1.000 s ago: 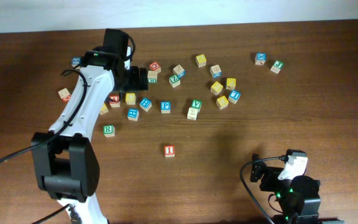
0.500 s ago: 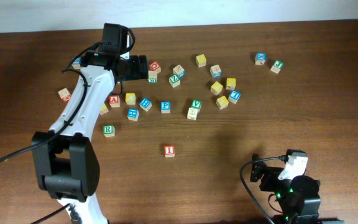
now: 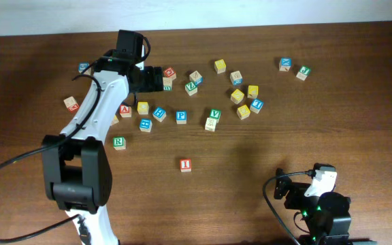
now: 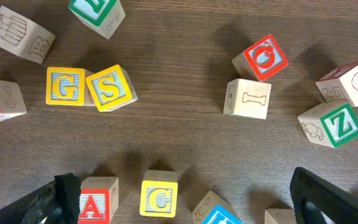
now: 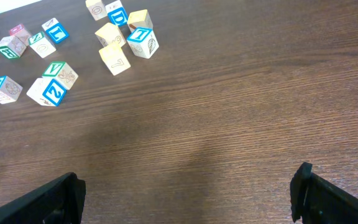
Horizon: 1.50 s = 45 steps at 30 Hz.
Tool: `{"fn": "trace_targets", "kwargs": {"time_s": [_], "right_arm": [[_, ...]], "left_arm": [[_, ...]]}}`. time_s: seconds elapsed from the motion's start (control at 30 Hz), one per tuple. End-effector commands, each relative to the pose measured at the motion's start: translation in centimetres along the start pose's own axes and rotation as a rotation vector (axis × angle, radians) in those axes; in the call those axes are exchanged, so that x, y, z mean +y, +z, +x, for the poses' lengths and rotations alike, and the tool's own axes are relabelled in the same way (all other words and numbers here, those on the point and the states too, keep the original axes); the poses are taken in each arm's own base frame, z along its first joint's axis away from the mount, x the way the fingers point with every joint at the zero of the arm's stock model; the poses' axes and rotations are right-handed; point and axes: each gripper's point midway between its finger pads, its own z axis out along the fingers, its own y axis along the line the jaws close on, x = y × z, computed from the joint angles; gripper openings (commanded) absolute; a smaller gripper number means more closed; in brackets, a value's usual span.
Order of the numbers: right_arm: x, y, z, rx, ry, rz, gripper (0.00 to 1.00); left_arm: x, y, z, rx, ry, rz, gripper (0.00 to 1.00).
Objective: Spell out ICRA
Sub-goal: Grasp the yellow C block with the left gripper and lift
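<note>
The left claw (image 3: 154, 77) hangs wide and empty over the cube cluster. Two of the four task cubes show between its fingers in the wrist view: one red A (image 4: 97, 202) just inside the left finger and one yellow C (image 4: 160, 199) just beside it. One green R (image 3: 118, 142) and one red I (image 3: 186, 164) lie well apart from that claw. The right claw (image 5: 185, 193) is also wide and empty above the tabletop (image 5: 229, 124), well apart from every cube.

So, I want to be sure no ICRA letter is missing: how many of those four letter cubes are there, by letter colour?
Red: 2, the I cube and the A cube
Yellow: 1, the C cube
Green: 1, the R cube
Total: 4
</note>
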Motion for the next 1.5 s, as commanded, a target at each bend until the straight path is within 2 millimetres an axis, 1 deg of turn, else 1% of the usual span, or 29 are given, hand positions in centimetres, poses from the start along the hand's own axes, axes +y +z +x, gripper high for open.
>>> {"fn": "trace_targets", "kwargs": {"time_s": [0.0, 0.17, 0.23, 0.3, 0.37, 0.43, 0.5, 0.53, 0.57, 0.63, 0.7, 0.8, 0.9, 1.0, 1.07, 1.47], "right_arm": [[-0.3, -0.1, -0.2, -0.008, 0.0, 0.016, 0.98], [-0.3, -0.1, -0.2, -0.009, 0.0, 0.016, 0.98], [-0.3, -0.1, -0.2, -0.009, 0.0, 0.016, 0.98], [-0.3, -0.1, -0.2, -0.009, 0.0, 0.016, 0.98], [-0.3, -0.1, -0.2, -0.008, 0.0, 0.016, 0.98], [-0.3, -0.1, -0.2, -0.009, 0.0, 0.016, 0.98], [-0.3, -0.1, -0.2, -0.009, 0.0, 0.016, 0.98], [-0.3, -0.1, -0.2, -0.009, 0.0, 0.016, 0.98], [-0.3, -0.1, -0.2, -0.009, 0.0, 0.016, 0.98], [-0.3, -0.1, -0.2, -0.009, 0.0, 0.016, 0.98], [-0.3, -0.1, -0.2, -0.009, 0.0, 0.016, 0.98], [-0.3, -0.1, -0.2, -0.009, 0.0, 0.016, 0.98], [-0.3, -0.1, -0.2, -0.009, 0.0, 0.016, 0.98], [-0.3, -0.1, -0.2, -0.009, 0.0, 0.016, 0.98], [-0.3, -0.1, -0.2, -0.008, 0.0, 0.016, 0.98], [-0.3, -0.1, -0.2, -0.009, 0.0, 0.016, 0.98]], "left_arm": [[0.0, 0.2, 0.1, 0.006, 0.001, -0.008, 0.99], [0.0, 0.3, 0.1, 0.008, 0.001, -0.009, 0.98], [0.0, 0.5, 0.5, 0.021, 0.002, -0.011, 0.95], [0.2, 1.3, 1.4, 0.057, 0.004, -0.019, 0.94], [0.3, 2.7, 2.2, 0.092, 0.006, -0.026, 0.94], [0.5, 4.4, 3.4, 0.138, 0.008, -0.035, 0.85], [0.5, 5.5, 4.2, 0.169, 0.01, -0.039, 0.84], [0.6, 5.8, 4.6, 0.183, 0.011, -0.042, 0.77], [0.6, 5.9, 4.8, 0.19, 0.011, -0.043, 0.73], [0.7, 5.9, 5.0, 0.197, 0.012, -0.046, 0.7], [0.7, 5.9, 5.0, 0.2, 0.012, -0.046, 0.63], [0.9, 5.9, 5.7, 0.226, 0.013, -0.052, 0.62], [0.9, 5.9, 5.8, 0.229, 0.013, -0.052, 0.61], [1.0, 6.1, 6.4, 0.243, 0.014, -0.055, 0.61], [1.0, 6.1, 6.4, 0.244, 0.014, -0.056, 0.62], [1.1, 6.2, 6.7, 0.251, 0.014, -0.057, 0.62]]}}
